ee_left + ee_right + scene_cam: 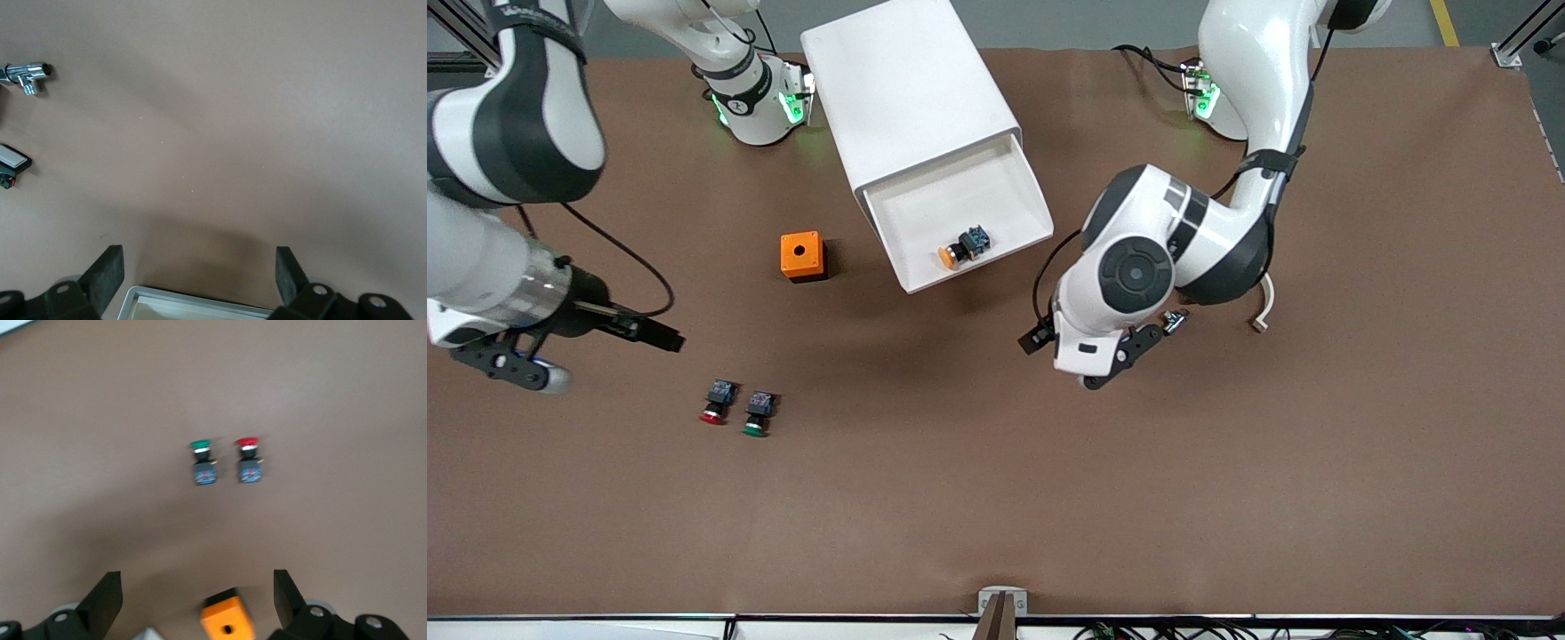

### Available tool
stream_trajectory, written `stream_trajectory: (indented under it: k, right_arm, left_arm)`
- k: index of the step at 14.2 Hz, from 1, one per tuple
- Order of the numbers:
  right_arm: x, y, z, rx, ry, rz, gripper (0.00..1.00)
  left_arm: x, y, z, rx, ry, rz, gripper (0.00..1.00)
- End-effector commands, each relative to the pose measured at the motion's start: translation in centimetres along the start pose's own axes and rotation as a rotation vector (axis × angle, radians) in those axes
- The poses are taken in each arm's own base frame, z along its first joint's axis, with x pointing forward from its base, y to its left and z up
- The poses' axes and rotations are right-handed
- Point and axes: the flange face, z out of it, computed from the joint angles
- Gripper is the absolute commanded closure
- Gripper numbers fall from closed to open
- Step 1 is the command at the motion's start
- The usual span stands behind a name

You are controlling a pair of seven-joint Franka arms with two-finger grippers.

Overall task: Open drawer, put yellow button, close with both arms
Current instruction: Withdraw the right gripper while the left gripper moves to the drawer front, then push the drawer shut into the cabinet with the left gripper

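Brown table (996, 498): orange box (802, 256) beside open drawer (960, 213); both tools spread, empty.

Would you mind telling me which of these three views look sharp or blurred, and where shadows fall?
Front view: sharp and evenly lit, with soft arm shadows on the table. Right wrist view: blurred, red button and green button smeared. Left wrist view: fairly sharp, with a dark shadow above the drawer rim.

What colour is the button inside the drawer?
Yellow-orange cap on the yellow button, seen best in the front view.
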Motion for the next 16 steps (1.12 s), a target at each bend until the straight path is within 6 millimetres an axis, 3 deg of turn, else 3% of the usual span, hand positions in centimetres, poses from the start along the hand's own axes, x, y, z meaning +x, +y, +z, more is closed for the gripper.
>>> stream_trajectory:
  k: [1,4,6,11,14,16]
  right_arm:
    - [-0.3,3.8,-2.0,-0.067,0.026,-0.107,0.0]
    - [-0.6,7.7,-4.0,-0.091,0.049,-0.181,0.0]
    - [-2.3,8.9,-5.4,-0.087,0.062,-0.186,0.0]
    - [-6.2,8.6,-8.8,-0.069,0.07,-0.184,0.0]
    - [-6.7,7.2,-9.4,-0.072,0.067,-0.214,0.0]
    - [-6.6,7.5,-10.7,-0.068,0.093,-0.207,0.0]
  left_arm:
    - [-1.9,0.5,-0.3,-0.006,0.073,0.057,0.0]
    - [-4.2,1.5,0.5,-0.017,0.125,0.113,0.01]
    - [-5.0,1.8,0.6,-0.021,0.124,0.125,0.01]
    - [-8.7,2.5,2.0,-0.002,0.11,0.159,0.01]
    - [-10.0,2.7,2.4,0.008,0.107,0.175,0.01]
    - [-11.8,2.9,3.0,0.021,0.103,0.197,0.01]
